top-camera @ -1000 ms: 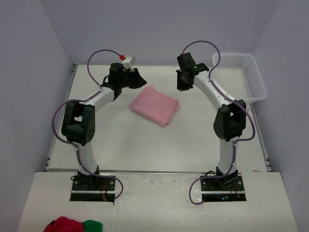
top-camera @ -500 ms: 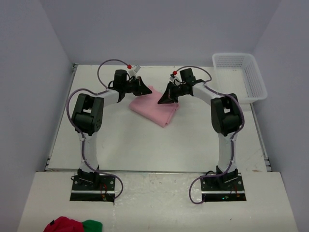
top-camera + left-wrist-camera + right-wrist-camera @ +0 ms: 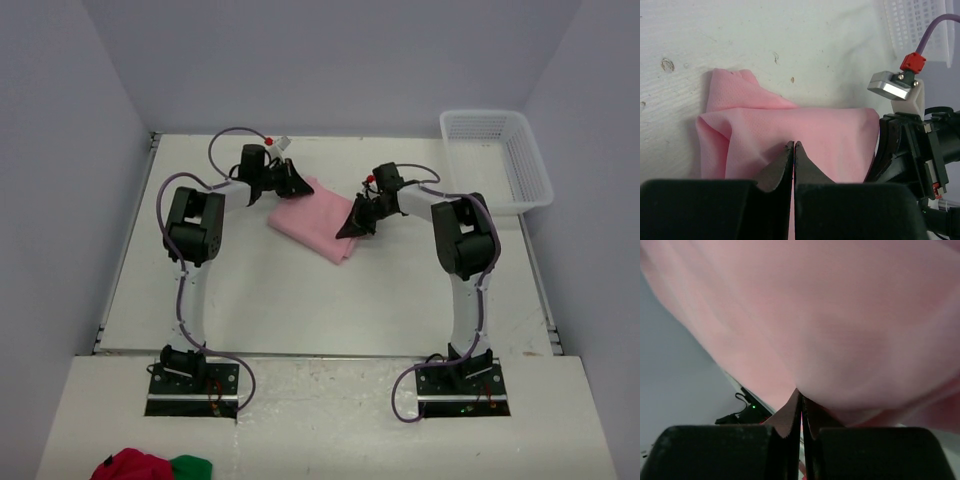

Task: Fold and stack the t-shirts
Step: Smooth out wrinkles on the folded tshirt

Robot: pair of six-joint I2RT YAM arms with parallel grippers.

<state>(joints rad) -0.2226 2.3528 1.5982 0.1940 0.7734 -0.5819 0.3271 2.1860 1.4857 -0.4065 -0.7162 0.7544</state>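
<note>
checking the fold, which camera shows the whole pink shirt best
The top external view: it shows the whole folded pink shirt and most of its outline. The left wrist view shows only one end, with a bunched corner. The right wrist view is just blurred pink cloth up close.

The white-and-black left arm (image 3: 190, 228) and right arm (image 3: 463, 240) bent inward over the tabletop's (image 3: 300, 300) far half. The black two-finger left gripper (image 3: 293, 183) and right gripper (image 3: 350, 227) faced each other, jaws pressed together.
</note>
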